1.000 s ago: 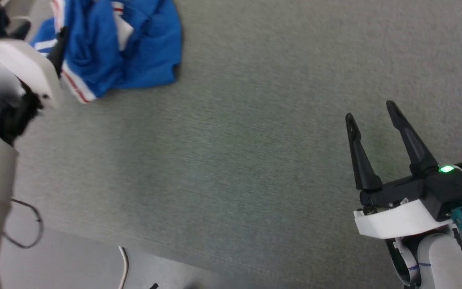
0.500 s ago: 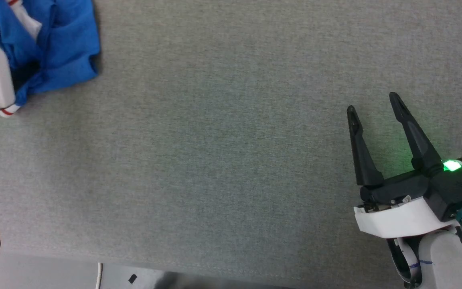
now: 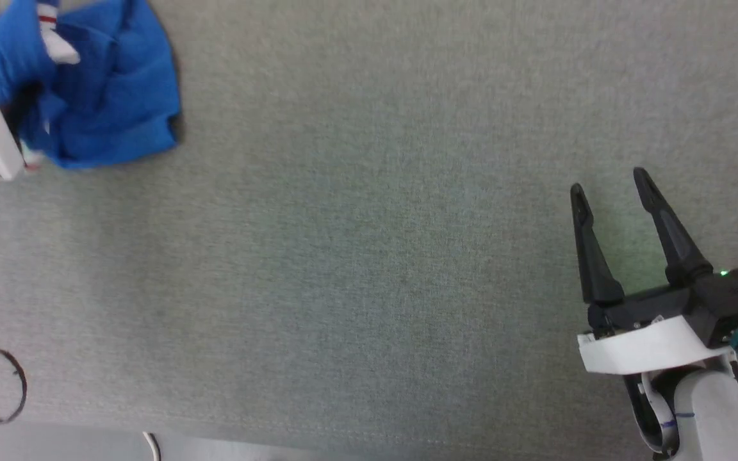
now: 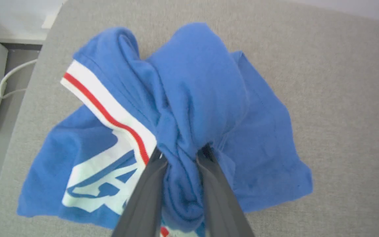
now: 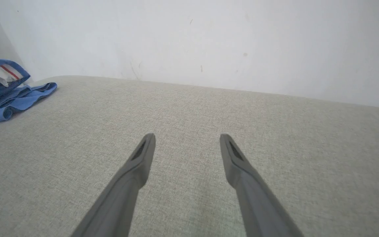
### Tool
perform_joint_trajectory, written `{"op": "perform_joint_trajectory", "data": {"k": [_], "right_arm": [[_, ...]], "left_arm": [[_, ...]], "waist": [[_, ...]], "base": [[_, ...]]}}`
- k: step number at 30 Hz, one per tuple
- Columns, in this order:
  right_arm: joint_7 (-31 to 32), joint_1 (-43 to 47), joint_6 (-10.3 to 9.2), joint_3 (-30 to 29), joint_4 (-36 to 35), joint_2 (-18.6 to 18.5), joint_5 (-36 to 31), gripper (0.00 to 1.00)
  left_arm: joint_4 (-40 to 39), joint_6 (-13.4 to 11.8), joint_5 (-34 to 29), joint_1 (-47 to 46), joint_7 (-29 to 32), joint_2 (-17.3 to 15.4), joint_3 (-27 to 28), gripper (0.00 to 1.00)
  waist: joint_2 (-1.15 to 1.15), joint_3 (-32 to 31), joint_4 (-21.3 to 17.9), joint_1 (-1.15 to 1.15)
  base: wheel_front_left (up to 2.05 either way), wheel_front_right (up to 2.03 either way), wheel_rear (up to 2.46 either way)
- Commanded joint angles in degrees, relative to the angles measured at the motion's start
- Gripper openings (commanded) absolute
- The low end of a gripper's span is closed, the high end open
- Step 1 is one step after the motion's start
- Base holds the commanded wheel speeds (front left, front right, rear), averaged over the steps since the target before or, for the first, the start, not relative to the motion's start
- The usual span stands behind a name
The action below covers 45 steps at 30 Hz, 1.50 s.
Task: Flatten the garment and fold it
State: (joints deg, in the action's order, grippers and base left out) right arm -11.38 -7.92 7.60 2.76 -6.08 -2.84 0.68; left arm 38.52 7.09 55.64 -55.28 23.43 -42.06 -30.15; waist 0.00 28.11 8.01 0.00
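barely started, i'd say: the shirt (image 4: 202, 82) lies crumpled at the left end of the grey top (image 3: 369, 256), the left gripper (image 4: 182, 152) pinching a bunch of it. the right gripper (image 3: 608, 181) hangs spread, well apart. flattening and folding are all left.

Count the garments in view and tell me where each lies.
1. The garment lies crumpled at the far left of the grey surface, with a fold pinched in the left gripper. Another could be hidden beneath it.
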Motion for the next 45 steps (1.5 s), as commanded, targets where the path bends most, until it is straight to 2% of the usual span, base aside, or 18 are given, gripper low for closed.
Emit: {"op": "perform_joint_trajectory", "data": {"k": [1, 8, 14, 20, 29, 35, 40, 41, 42, 45], "right_arm": [[-0.5, 0.5, -0.11, -0.4, 0.5, 0.0, 0.5, 1.00], [-1.4, 2.9, -0.11, -2.5, 3.8, 0.0, 1.9, 1.00], [-1.9, 5.1, -0.11, -3.9, 6.2, 0.0, 2.7, 1.00], [-2.1, 6.4, -0.11, -3.8, 7.3, 0.0, 3.1, 1.00], [-2.0, 6.9, -0.11, -3.9, 7.0, 0.0, 3.3, 1.00], [-2.2, 6.9, -0.11, -3.9, 7.3, 0.0, 3.9, 1.00], [-2.4, 7.1, -0.11, -3.4, 8.5, 0.0, 4.4, 1.00], [-2.5, 7.1, -0.11, -3.2, 8.9, 0.0, 4.5, 1.00], [-2.5, 7.2, -0.11, -2.9, 9.3, 0.0, 4.5, 1.00], [-2.7, 7.3, -0.11, -2.8, 10.0, 0.0, 4.4, 1.00]], "left_arm": [[0.3, 0.3, -0.7, -0.7, -2.5, 0.1, 0.8, 0.00], [-0.9, -0.7, -3.3, -1.1, -17.6, 2.6, 3.1, 0.00], [-5.9, -1.1, -4.2, 0.6, -25.7, 5.8, 3.5, 0.00], [-13.8, -2.7, -5.6, 1.1, -29.1, 9.8, 2.1, 0.00], [-24.0, -7.2, -5.6, 5.4, -31.3, 19.1, -1.8, 0.00], [-19.8, -9.8, -4.3, 17.8, -32.6, 23.3, -5.9, 0.00], [-9.5, -12.0, -4.8, 27.0, -28.0, 23.0, -11.2, 0.00], [-7.7, -12.2, -5.5, 27.9, -27.0, 22.8, -12.5, 0.36], [-6.3, -12.2, -6.3, 28.5, -26.0, 22.6, -13.8, 1.00], [-4.4, -11.3, -6.7, 29.3, -26.5, 23.3, -15.0, 1.00]], "waist": [[0.00, -5.6, 0.6, 0.00], [0.00, -14.1, -0.2, 0.00], [0.00, -20.0, -1.9, 0.00], [0.00, -23.4, -5.5, 0.00], [0.00, -23.4, -13.8, 0.00], [0.00, -21.2, -18.5, 0.00], [0.00, -19.7, -20.2, 0.00], [0.00, -19.6, -20.2, 0.00], [0.00, -19.5, -20.1, 0.00], [0.00, -19.8, -19.2, 0.00]], "base": [[0.00, 0.00, 0.00], [0.00, 0.00, 0.00], [0.00, 0.00, 0.00], [0.00, 0.00, 0.00], [0.00, 0.00, 0.00], [0.00, 0.00, 0.00], [0.00, 0.00, 0.00], [0.00, 0.00, 0.00], [0.00, 0.00, 0.00], [0.00, 0.00, 0.00]]}}
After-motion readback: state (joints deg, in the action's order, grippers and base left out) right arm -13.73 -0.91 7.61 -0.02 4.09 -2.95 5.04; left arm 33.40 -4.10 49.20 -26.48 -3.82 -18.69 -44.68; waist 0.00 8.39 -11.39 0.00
